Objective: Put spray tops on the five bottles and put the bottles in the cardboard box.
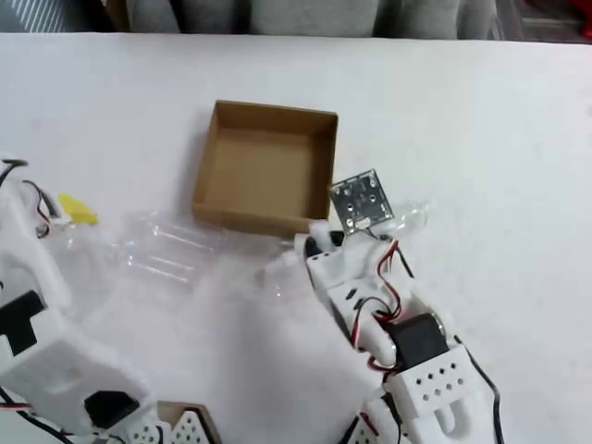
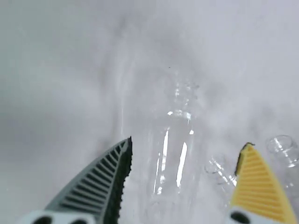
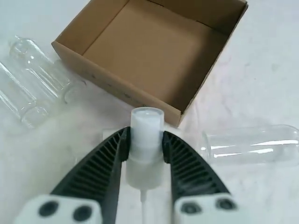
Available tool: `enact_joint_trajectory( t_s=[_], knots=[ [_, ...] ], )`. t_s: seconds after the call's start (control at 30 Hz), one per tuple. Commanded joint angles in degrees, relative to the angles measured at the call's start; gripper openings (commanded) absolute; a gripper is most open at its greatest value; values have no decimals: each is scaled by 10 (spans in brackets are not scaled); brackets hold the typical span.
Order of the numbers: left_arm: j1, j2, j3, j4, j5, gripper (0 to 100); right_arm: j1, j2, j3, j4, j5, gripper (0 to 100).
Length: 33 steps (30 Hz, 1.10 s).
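Right gripper (image 3: 145, 136) pinches a white spray top (image 3: 146, 119) just by the cardboard box (image 3: 154, 51) — left gripper (image 2: 188, 143) gapes wide over a clear bottle (image 2: 180, 121).

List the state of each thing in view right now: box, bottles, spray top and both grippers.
cardboard box: upright, open, empty.
spray top: clamped in the right gripper, on no bottle.
right gripper: shut on the spray top.
left gripper: open, pointed at a lying bottle.
lying bottle: on the table, neck bare.
bottles beside the box: on their sides, no tops.
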Motion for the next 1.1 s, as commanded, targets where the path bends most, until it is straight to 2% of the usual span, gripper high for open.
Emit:
enact_joint_trajectory(
  t_s=[0.0, 0.23, 0.73, 1.07],
  knots=[
    [-5, -43, -18, 18, -1, 343, 0, -6, -4, -7, 8, 15],
    [-5, -40, -9, -6, -2, 270, 0, -6, -2, -7, 8, 15],
    [17, 49, -4, -39, -5, 268, 0, -10, 5, -11, 8, 15],
    [36, -11, 128, -156, 18, 268, 1, -10, 6, -11, 8, 15]
  ],
)
